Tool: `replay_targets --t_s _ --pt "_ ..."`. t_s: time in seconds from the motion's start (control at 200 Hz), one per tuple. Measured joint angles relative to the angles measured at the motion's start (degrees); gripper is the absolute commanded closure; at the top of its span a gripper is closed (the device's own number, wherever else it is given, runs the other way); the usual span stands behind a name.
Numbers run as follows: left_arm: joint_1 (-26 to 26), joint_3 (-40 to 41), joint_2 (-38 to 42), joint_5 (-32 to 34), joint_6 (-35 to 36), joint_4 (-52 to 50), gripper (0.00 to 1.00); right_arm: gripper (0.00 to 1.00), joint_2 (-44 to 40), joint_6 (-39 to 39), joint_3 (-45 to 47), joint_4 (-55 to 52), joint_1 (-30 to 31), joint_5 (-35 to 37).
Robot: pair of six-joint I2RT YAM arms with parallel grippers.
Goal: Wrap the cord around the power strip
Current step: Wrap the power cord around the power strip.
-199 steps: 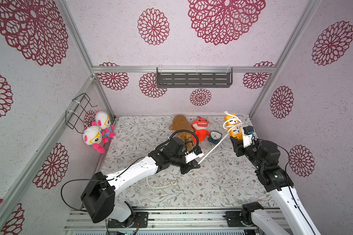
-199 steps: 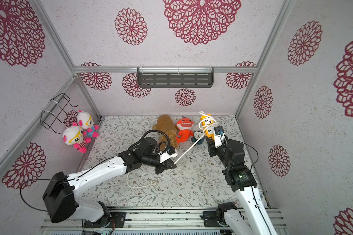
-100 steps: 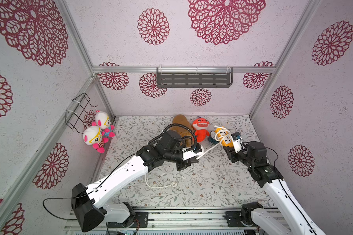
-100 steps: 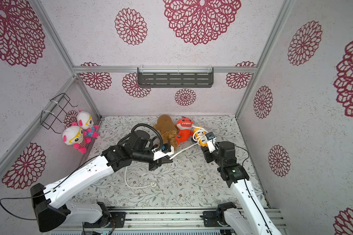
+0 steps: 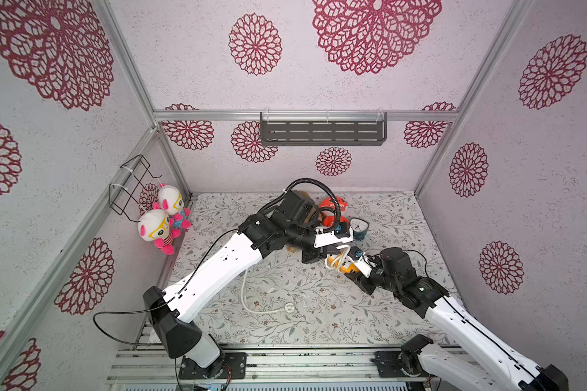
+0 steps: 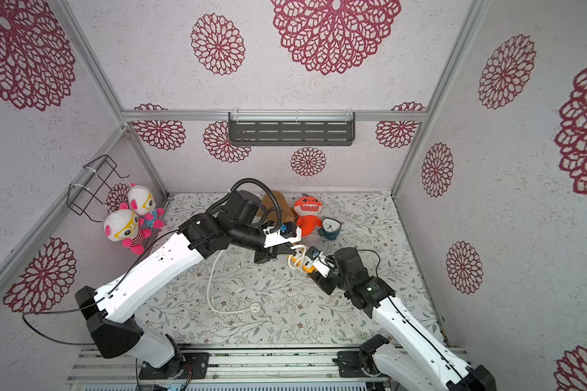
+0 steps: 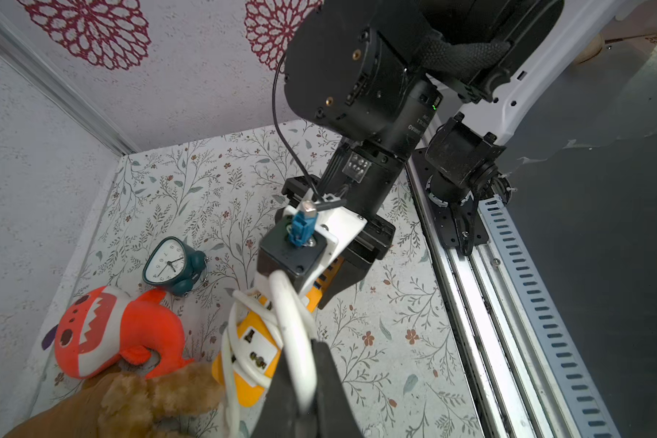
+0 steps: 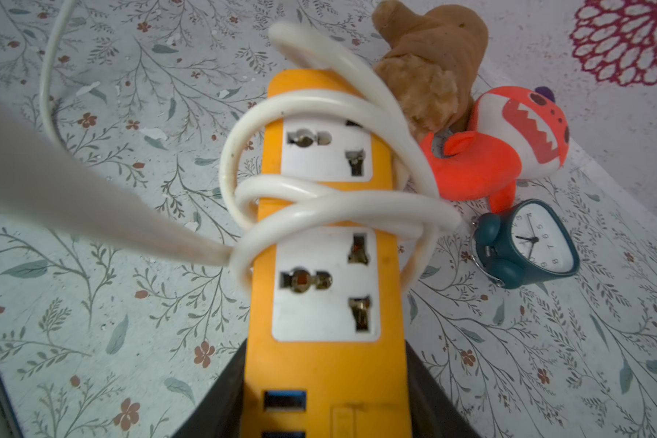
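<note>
Clutter sits close behind your work: the brown plush [image 6: 278, 206], the orange plush [image 6: 306, 216] and the small teal clock [image 6: 330, 228] line the far side of the bench [image 6: 285, 325], just beyond the power strip [image 8: 327, 242], and the brown plush lies right past the strip's free end. Two pink-and-white dolls [image 5: 161, 225] under a wire basket [image 5: 129, 182] on the left wall and a grey shelf [image 5: 322, 128] on the far wall are well apart from the arms. The power strip is right of the bench's middle, low over it; you cannot tell whether it touches the surface. Your right tool [image 8: 327, 402] is clamped on its USB end, the right arm reaching low from the near right toward the middle. The cord [image 8: 319, 204] already runs in several loose turns around the strip, across and between the two sockets. Your left tool [image 7: 300, 398] is pressed together, pinching the cord well above the strip; the left arm stretches from the near left across the bench, its wrist bent down over the strip. The rest of the cord trails under that arm to the plug [image 5: 288, 307], flat on the near middle of the bench. Against a second ago, the right tool has brought the strip down from high at the far right and in toward the left tool, so the long taut span of cord between them is now short.
</note>
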State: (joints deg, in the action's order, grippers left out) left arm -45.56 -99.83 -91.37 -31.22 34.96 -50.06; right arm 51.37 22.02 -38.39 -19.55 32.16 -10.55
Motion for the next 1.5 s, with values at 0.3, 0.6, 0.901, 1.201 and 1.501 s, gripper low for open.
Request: replay_targets --t_s 0.3,0.6,0.901,1.201,1.501 --pt "6.45 -8.94 -8.24 -5.64 0.5 -4.5 1.0 1.0 -0.42 2.58 2.82 6.97 4.15 -6.91" --pt "7.58 -17.75 -17.18 -7.82 0.55 -8.92 1.0 1.0 1.79 4.96 2.03 11.17 8.66 -9.7" --pt "13.0 -19.78 -23.71 -15.41 -2.03 -8.98 0.91 1.0 -6.38 6.86 1.27 15.91 9.79 -9.27" --pt "16.65 -10.21 -23.74 -26.84 -11.19 1.95 0.73 1.0 -10.64 6.67 2.01 25.11 9.75 -6.1" --pt "14.01 13.84 -21.73 -28.44 -28.0 30.51 0.54 1.0 -9.99 5.75 2.01 30.25 7.87 -3.48"
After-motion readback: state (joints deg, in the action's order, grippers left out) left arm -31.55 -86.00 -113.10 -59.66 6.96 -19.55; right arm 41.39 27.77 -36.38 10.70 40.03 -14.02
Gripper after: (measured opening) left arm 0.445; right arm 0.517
